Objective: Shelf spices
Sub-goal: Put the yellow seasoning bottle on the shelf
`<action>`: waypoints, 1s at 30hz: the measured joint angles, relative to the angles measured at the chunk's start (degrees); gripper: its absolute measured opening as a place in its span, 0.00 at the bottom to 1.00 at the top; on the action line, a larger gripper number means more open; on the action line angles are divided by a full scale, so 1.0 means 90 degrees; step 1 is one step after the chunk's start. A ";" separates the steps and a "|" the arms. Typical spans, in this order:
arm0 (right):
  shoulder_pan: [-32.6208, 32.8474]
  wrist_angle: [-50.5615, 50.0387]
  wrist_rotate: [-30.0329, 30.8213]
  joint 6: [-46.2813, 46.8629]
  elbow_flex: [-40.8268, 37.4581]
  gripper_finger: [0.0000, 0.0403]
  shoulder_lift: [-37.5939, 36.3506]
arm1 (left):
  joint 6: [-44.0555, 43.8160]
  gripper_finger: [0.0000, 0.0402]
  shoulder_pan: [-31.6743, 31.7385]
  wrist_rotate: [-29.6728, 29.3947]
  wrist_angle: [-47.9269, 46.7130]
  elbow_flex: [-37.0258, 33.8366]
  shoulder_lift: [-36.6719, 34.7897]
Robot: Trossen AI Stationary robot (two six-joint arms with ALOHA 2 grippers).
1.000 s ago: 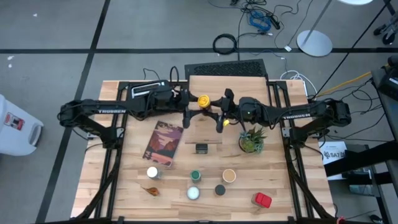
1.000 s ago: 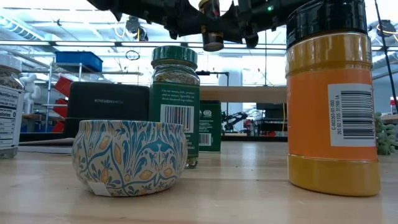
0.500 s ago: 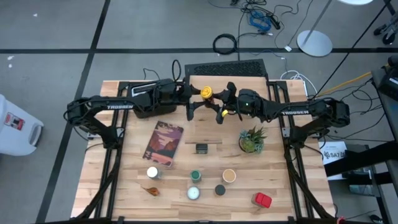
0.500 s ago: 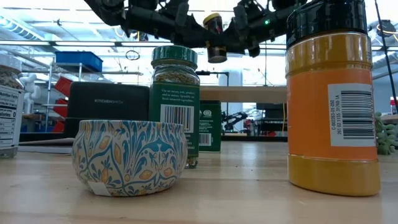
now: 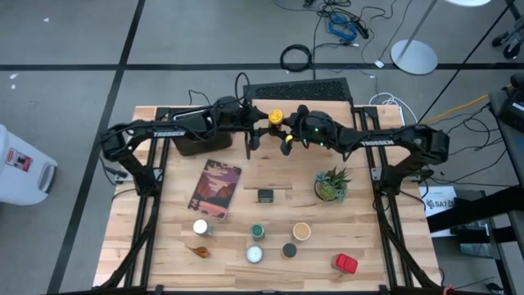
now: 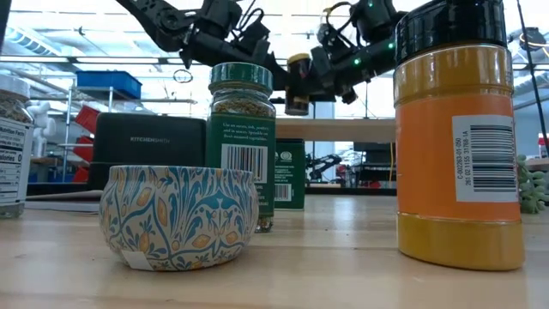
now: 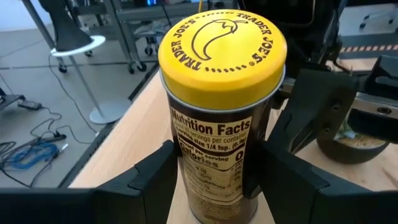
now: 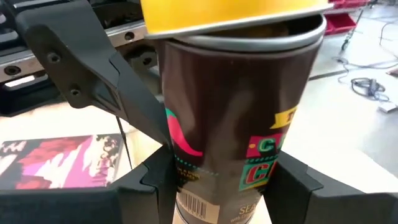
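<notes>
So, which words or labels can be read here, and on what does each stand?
"TRADER JOE'S": yellow lid of the held spice tin.
"Nutrition Facts": that tin's side.
"KITCHENSMITH": black toaster.
"TROSSEN": left arm.
Barcode digits on the orange jar and green jar: too small.

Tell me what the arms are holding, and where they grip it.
Both tools, left and right, clamp the yellow-lidded spice jar around its lower body.
</notes>
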 joint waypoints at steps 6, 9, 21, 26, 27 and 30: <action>-0.0145 -0.0034 -0.0202 -0.0010 0.0007 0.42 0.0007 | 0.0029 0.54 0.0101 0.0073 0.0046 0.0015 0.0056; -0.0199 -0.0084 -0.0235 -0.0012 0.0007 0.42 0.0010 | 0.0059 0.54 0.0135 0.0085 0.0045 0.0015 0.0068; -0.0304 -0.0396 -0.0354 -0.0019 0.0017 0.42 0.0010 | 0.0068 0.54 0.0181 0.0091 0.0064 0.0017 0.0254; -0.0346 -0.0527 -0.0356 -0.0022 0.0017 0.42 0.0012 | 0.0068 0.54 0.0184 0.0063 0.0092 0.0027 0.0330; -0.0346 -0.0545 -0.0354 -0.0022 0.0017 0.42 0.0010 | 0.0068 0.54 0.0184 0.0059 0.0091 0.0027 0.0330; -0.0346 -0.0564 -0.0352 -0.0024 0.0017 0.42 0.0007 | 0.0068 0.54 0.0184 0.0055 0.0096 0.0027 0.0330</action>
